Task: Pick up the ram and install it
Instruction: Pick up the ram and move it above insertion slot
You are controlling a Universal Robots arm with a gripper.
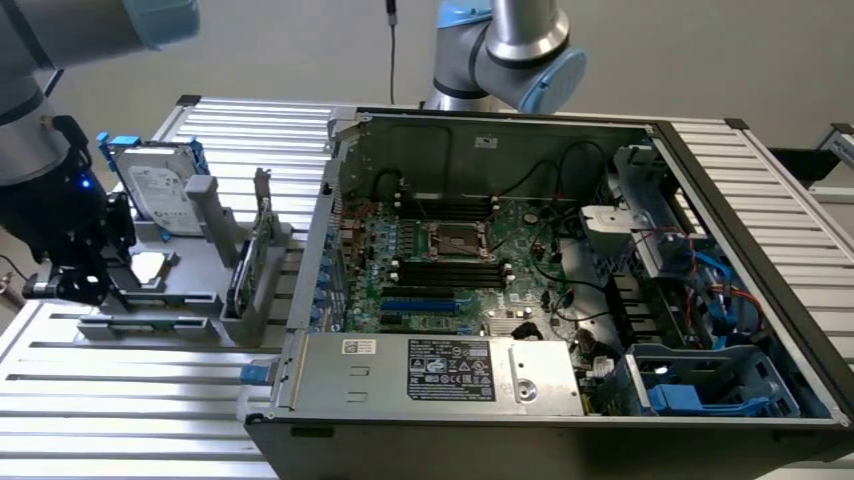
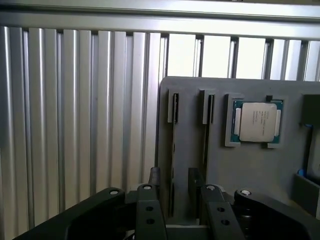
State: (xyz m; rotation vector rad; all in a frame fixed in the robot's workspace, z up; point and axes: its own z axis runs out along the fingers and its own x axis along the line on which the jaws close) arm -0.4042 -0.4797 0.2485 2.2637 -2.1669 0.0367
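so the black fingers are spread open either side of the long thin ram stick, edge-on in the grey plastic holder at 9 o'clock from the open metal computer case, long axis running straight out between them

Gripper (jaws apart) over gray tray

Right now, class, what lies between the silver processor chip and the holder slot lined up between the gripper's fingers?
A second narrow slot in the gray holder, seen in the wrist view.
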